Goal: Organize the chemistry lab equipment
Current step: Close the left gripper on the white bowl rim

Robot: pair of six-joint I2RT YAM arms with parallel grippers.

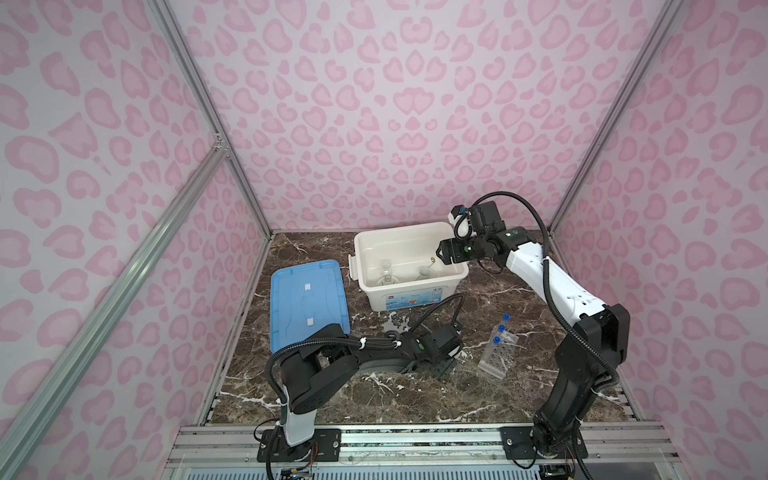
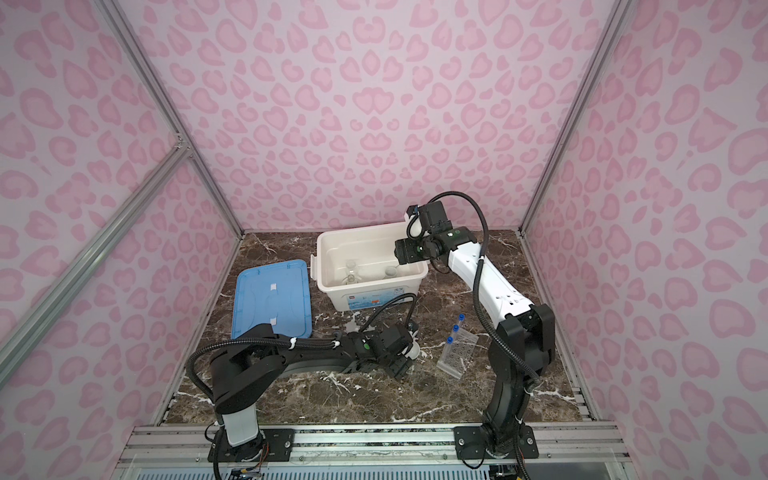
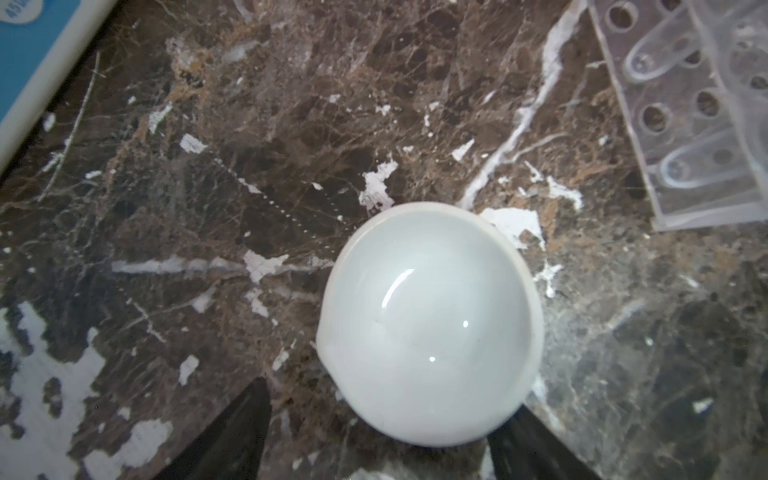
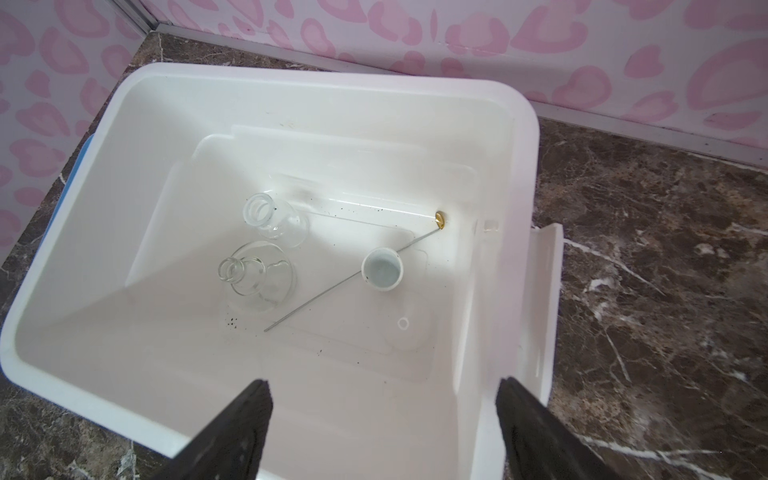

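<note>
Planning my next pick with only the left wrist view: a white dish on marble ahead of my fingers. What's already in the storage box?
Observer: The white box holds two glass flasks, a small white cup and a thin metal rod.
Operator: Where's the right gripper?
Observer: Open and empty, hovering over the box's right side.
Operator: How many tubes in the rack?
Observer: Three, blue-capped, in a row along one side.

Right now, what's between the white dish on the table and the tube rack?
Nothing: only bare marble table separates the dish from the rack, as the left wrist view shows.
</note>
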